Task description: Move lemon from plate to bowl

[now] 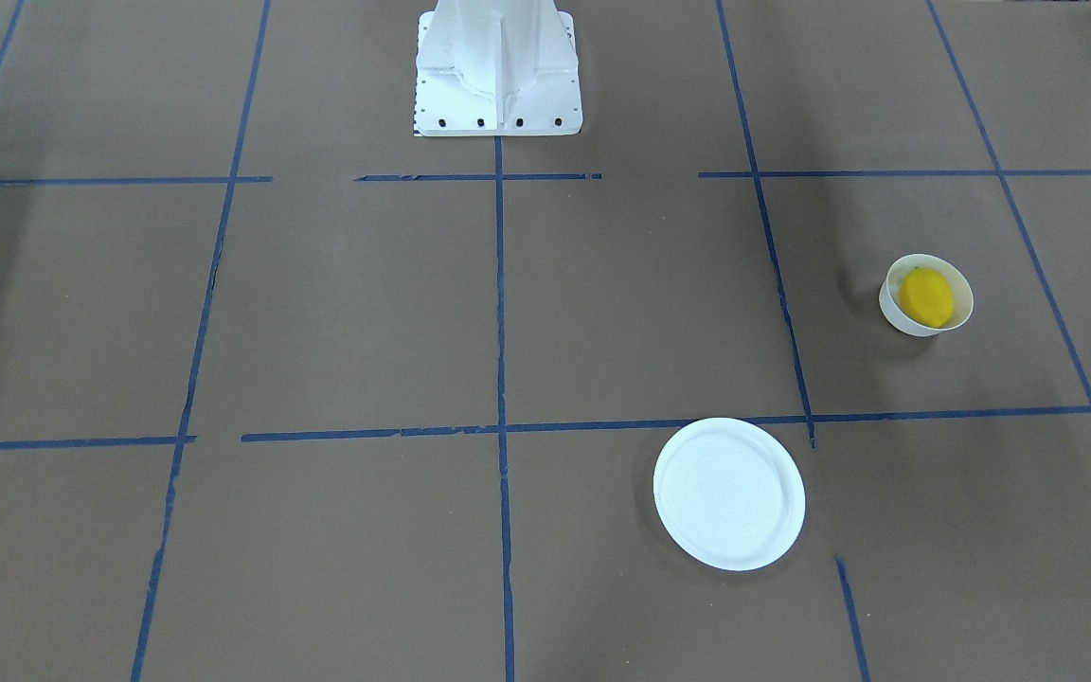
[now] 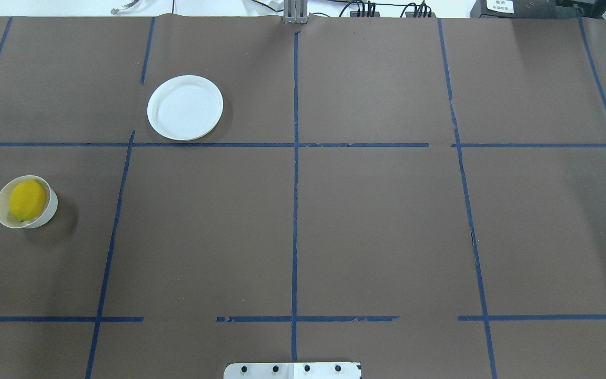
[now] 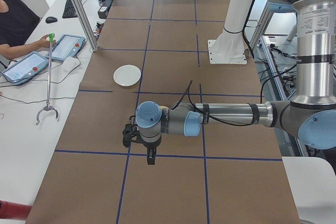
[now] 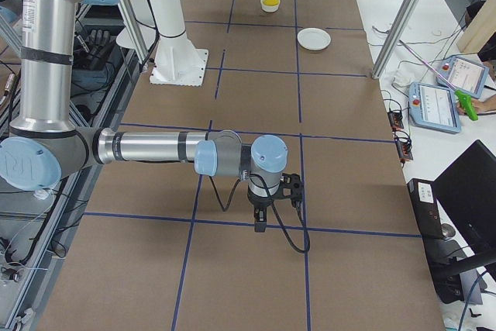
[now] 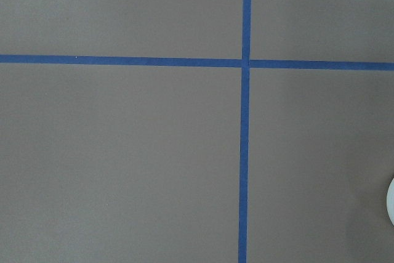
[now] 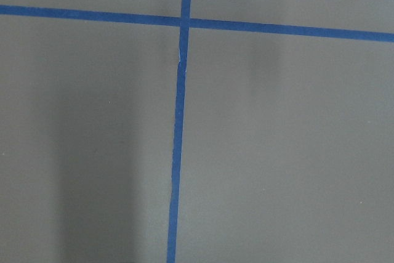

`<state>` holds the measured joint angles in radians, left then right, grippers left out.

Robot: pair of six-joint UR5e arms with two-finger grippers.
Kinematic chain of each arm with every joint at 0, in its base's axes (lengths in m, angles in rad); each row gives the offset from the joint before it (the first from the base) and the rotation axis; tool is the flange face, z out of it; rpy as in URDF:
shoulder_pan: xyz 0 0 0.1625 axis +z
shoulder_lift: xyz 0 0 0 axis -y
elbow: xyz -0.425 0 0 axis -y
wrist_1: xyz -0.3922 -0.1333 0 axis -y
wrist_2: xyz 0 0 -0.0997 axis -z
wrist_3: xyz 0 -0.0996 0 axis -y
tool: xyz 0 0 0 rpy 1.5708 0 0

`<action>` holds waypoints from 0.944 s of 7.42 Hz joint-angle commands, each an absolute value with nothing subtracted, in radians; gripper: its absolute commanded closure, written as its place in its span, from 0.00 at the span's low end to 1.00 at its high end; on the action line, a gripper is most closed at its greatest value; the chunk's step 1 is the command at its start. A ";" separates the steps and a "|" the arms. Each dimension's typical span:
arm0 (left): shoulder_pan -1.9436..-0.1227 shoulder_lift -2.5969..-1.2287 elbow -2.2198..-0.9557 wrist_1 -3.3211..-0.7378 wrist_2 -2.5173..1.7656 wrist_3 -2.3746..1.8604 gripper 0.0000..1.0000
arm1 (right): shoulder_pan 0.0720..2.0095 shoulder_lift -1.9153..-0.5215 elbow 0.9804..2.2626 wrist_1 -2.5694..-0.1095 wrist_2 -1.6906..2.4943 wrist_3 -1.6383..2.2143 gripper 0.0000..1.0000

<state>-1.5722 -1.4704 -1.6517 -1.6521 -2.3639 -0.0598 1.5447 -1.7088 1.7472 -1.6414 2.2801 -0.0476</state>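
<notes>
One lemon [image 1: 926, 297], bright yellow, smooth and oval, lies inside the one bowl [image 1: 898, 320], a small deep white dish whose opening it largely fills. The bowl stands upright, its mouth facing up. The one plate [image 1: 728, 493], flat, round and white with a shallow raised rim, is bare. The bowl stands well apart from the plate, nearer the white robot base [image 1: 496, 71] than the plate is, and further out toward the robot's left end of the bench [image 2: 387, 221]. Blue tape lines [image 2: 295, 210] mark the brown bench into squares, and the plate sits just beside one of them. Two arms show, only in the side views. The left gripper [image 3: 150, 157] hangs over the bench well apart from the plate, pointing down. The right gripper [image 4: 260, 222] hangs far from the plate, toward the robot's right end. I cannot tell whether either pair of jaws is parted or closed, and nothing shows between them. In the left wrist view a white sliver [image 5: 391, 201] at the edge may be a dish rim.
</notes>
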 commanded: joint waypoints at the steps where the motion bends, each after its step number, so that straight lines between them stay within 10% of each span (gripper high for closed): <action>1: -1.580 -1.471 -1.652 -1.652 -2.362 -0.060 0.00 | 1.545 -1.709 1.747 -1.641 2.279 -0.048 0.00; 7: -1.594 -1.480 -1.649 -1.652 -2.358 -0.060 0.00 | 1.545 -1.709 1.747 -1.641 2.279 -0.048 0.00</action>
